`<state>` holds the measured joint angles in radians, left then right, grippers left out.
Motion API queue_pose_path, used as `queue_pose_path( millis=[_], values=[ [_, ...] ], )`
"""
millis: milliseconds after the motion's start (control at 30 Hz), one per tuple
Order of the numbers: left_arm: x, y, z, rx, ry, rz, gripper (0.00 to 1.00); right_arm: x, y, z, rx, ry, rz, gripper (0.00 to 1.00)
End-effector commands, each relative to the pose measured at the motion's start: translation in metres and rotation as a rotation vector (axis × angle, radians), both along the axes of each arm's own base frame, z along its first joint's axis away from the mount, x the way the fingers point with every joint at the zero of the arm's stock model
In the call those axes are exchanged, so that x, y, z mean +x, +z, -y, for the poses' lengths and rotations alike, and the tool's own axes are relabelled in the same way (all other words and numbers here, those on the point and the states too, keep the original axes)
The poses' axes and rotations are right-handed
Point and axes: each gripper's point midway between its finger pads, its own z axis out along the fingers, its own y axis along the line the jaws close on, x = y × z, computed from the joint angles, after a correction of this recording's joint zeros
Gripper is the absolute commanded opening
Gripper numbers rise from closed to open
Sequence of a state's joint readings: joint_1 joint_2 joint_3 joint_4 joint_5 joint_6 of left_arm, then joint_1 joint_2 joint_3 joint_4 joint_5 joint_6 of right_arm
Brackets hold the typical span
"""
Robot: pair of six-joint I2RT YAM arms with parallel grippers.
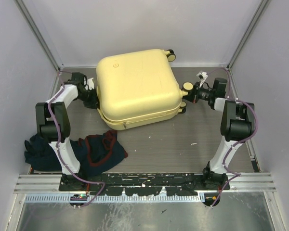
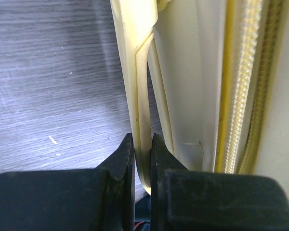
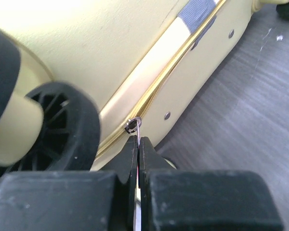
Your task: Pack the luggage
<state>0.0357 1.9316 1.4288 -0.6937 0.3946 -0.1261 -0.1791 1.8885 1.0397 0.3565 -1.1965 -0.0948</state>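
Lying closed near the table's (image 1: 192, 144) far edge, the luggage (image 1: 137, 89) runs left-right, wheels (image 1: 188, 87) rightward; dark clothes (image 1: 94, 149) heap at the near-left corner. Left wrist: left gripper (image 2: 143, 140) pinches the shell's thin yellow strip (image 2: 140, 106). Right wrist: right gripper (image 3: 138, 140) clamps the zipper pull (image 3: 135, 124) beside 2 black wheels (image 3: 67, 125).

Pale yellow hard-shell luggage (image 1: 137, 86), lid down, lying flat

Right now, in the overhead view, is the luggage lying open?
No: the luggage lies shut, its yellow shells together, while dark clothes lie outside it on the table.
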Motion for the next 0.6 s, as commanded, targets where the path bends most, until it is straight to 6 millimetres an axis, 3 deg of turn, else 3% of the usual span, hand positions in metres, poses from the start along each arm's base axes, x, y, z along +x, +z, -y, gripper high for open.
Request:
queue_pose_path(
  millis=[0, 100, 267, 400, 567],
  values=[
    [0.013, -0.026, -0.052, 0.214, -0.113, 0.053, 0.0, 0.061, 0.034, 0.007, -0.094, -0.098, 0.215, 0.01],
    [0.019, -0.026, -0.046, 0.186, -0.121, 0.063, 0.0, 0.054, 0.029, -0.02, -0.038, -0.058, 0.183, 0.01],
    [0.031, -0.025, -0.027, 0.15, -0.164, 0.078, 0.0, 0.033, 0.02, -0.047, 0.003, -0.014, 0.14, 0.01],
    [0.041, -0.016, -0.004, 0.113, -0.229, 0.123, 0.0, 0.001, 0.025, -0.066, 0.036, 0.024, 0.117, 0.01],
    [0.039, -0.012, 0.039, 0.103, -0.378, 0.147, 0.0, -0.051, 0.014, -0.08, 0.028, 0.056, 0.066, 0.01]
  ],
)
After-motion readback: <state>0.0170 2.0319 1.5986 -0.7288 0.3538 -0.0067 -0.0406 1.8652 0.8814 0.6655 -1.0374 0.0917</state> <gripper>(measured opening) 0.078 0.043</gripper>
